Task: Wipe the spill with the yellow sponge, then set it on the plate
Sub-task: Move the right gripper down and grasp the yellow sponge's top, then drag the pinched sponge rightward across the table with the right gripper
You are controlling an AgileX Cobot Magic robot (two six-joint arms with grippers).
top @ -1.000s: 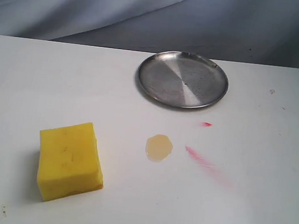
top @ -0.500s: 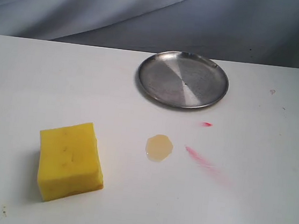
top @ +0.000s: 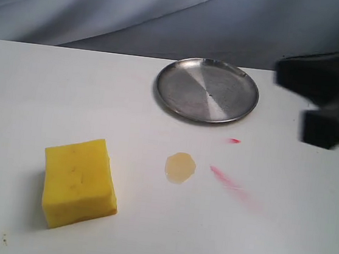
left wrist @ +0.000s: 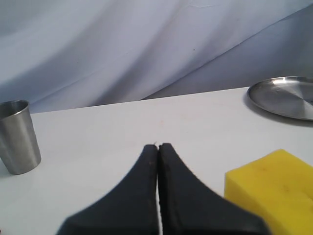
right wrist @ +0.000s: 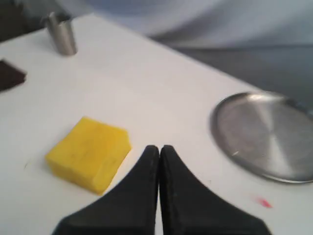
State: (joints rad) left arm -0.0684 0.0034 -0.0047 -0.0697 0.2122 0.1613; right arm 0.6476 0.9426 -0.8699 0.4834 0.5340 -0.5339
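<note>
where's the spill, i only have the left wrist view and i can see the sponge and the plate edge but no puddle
Observer: In the exterior view the spill is a small roundish puddle on the table. It lies between the yellow sponge and the plate and touches neither.
Operator: is the other arm anywhere near it
Observer: No. The right arm shows as a dark blur at the right edge of the exterior view, to the right of the plate and apart from the puddle. Its own camera shows the right gripper shut with nothing in it.
</note>
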